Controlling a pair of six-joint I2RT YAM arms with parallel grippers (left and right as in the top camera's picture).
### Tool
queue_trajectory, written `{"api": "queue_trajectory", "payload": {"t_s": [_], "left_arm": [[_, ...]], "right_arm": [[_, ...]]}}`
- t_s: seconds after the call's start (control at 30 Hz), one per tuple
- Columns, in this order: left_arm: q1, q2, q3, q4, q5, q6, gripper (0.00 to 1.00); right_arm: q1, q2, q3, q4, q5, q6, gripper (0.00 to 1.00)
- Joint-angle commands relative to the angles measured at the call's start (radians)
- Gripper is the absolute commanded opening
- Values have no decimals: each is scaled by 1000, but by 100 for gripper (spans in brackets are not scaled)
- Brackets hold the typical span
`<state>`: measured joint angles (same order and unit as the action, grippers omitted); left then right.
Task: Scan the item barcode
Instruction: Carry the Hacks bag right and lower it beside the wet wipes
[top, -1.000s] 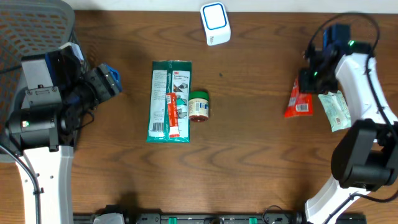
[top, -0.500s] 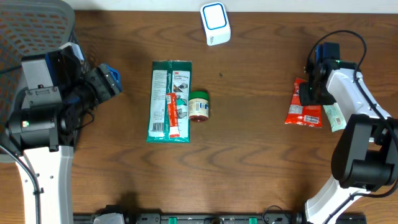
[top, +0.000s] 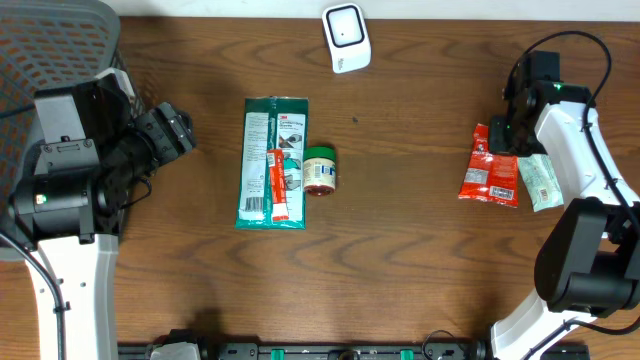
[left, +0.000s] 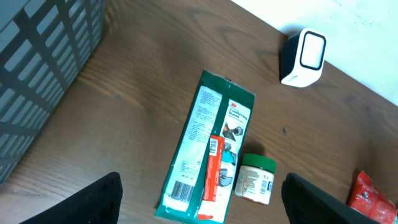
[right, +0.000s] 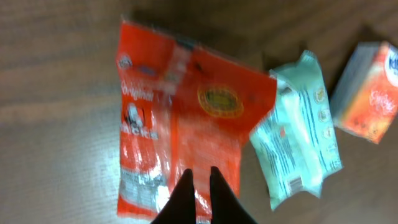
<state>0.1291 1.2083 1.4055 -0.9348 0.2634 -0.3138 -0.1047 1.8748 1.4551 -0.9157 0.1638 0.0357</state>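
The red snack packet (top: 489, 168) lies flat on the table (top: 420, 250) at the right side, well apart from the white barcode scanner (top: 346, 38) at the far edge. The right gripper (right: 200, 180) hangs just over the packet, its jaws clenched almost together with nothing between them. A pale green packet (top: 540, 182) touches the red one's right edge. Mid-table lie a green 3M pack (top: 273, 160) with a red tube (top: 277, 185) on it, and a small green-lidded jar (top: 320, 170) just beside. The left gripper (top: 178, 132) hovers at the left by a grey mesh basket (top: 50, 40), jaws spread wide, released.
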Motion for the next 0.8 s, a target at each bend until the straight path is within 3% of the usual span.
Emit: {"api": "queue_trajectory", "payload": {"t_s": [0.0,0.17,0.3,0.5,0.77], "left_arm": [[5,0,4,0,4,6,82],[5,0,4,0,4,6,82],[5,0,4,0,4,6,82],[5,0,4,0,4,6,82],[5,0,4,0,4,6,82]], "right_arm": [[-8,-16,-76,61,-5,9,14],[-27,-16,-228,253,43,9,17],[-52,-16,-305,356,56,9,11],[-62,-16,-290,349,38,9,17],[-42,-75,-115,124,-312,9,33]]}}
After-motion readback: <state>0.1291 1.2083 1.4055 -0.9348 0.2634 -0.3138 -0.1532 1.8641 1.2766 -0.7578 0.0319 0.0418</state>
